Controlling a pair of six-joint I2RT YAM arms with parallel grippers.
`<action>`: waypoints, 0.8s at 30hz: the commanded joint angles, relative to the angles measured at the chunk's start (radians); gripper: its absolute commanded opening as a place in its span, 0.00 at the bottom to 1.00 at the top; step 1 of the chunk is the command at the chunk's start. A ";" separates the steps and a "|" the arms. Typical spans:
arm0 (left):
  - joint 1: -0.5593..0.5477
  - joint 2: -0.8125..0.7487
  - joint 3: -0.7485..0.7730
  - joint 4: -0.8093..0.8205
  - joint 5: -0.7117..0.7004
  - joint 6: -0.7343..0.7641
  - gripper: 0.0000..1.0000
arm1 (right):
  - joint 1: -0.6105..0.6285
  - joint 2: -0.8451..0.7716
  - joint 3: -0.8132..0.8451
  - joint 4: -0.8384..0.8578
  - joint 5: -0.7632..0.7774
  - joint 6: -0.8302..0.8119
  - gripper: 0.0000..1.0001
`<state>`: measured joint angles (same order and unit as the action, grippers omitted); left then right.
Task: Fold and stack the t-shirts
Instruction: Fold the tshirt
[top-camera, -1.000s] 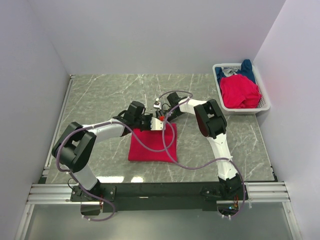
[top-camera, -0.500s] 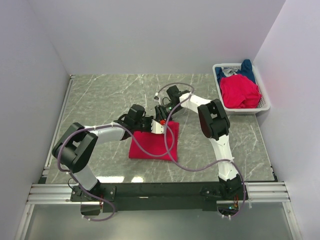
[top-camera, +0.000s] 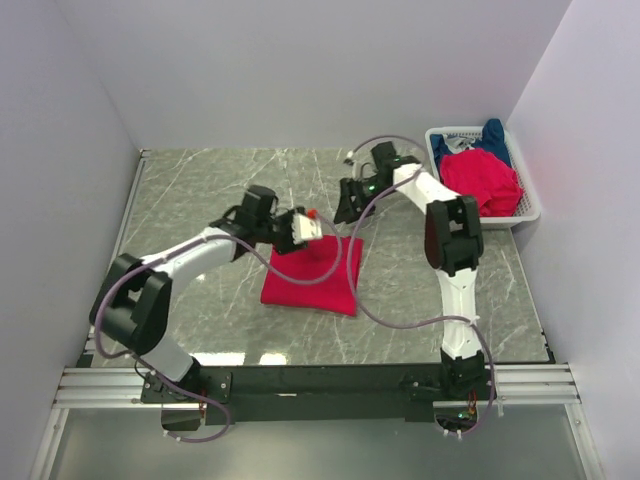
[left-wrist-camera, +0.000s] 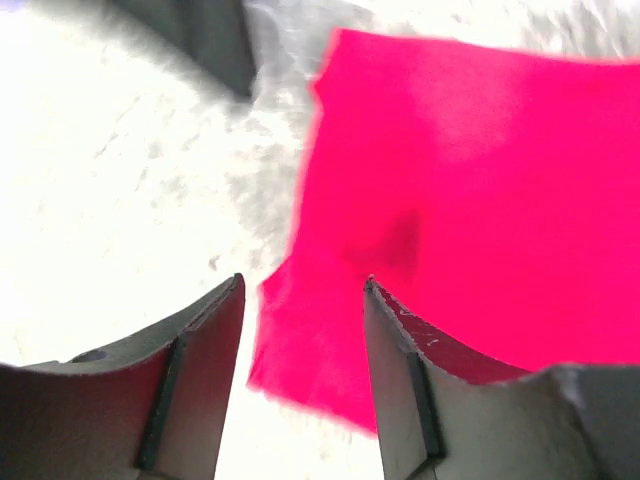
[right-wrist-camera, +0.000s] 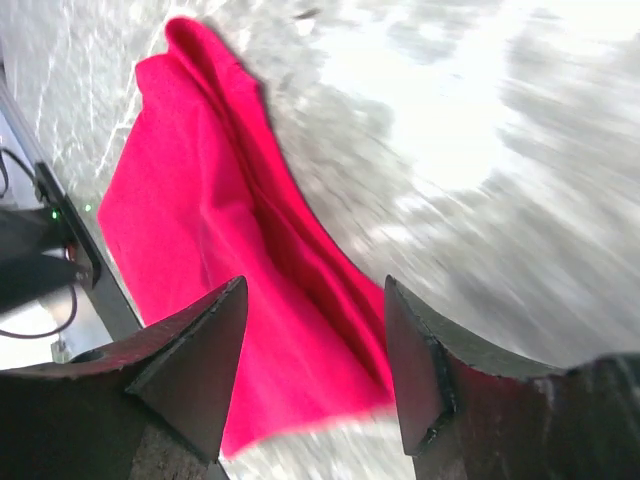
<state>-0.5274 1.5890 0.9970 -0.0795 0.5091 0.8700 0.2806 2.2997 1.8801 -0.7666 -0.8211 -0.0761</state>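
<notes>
One folded red shirt (top-camera: 312, 275) lies flat in middle of table (top-camera: 200, 190). Our left gripper (left-wrist-camera: 303, 282) hovers at its far left edge, jaws apart, nothing held. Our right gripper (right-wrist-camera: 314, 285) sits near far right corner, jaws also apart and empty. We judge this shirt's fold finished. Basket (top-camera: 530, 205) at far right holds crumpled red shirt (top-camera: 480, 185) and blue shirt (top-camera: 494, 138). Next, we reckon: both grippers go to far corners of shirt on table and close there.
</notes>
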 joint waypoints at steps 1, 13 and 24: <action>0.107 -0.069 0.097 -0.138 0.186 -0.211 0.57 | -0.046 -0.126 0.022 -0.059 -0.001 -0.056 0.64; 0.352 0.238 0.333 -0.316 0.318 -0.658 0.55 | -0.067 -0.221 -0.230 0.019 0.033 -0.051 0.60; 0.357 0.356 0.362 -0.292 0.296 -0.732 0.50 | -0.063 -0.177 -0.269 0.033 0.066 -0.051 0.55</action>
<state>-0.1677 1.9423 1.3201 -0.3931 0.7708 0.1764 0.2134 2.1250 1.6333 -0.7479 -0.7673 -0.1211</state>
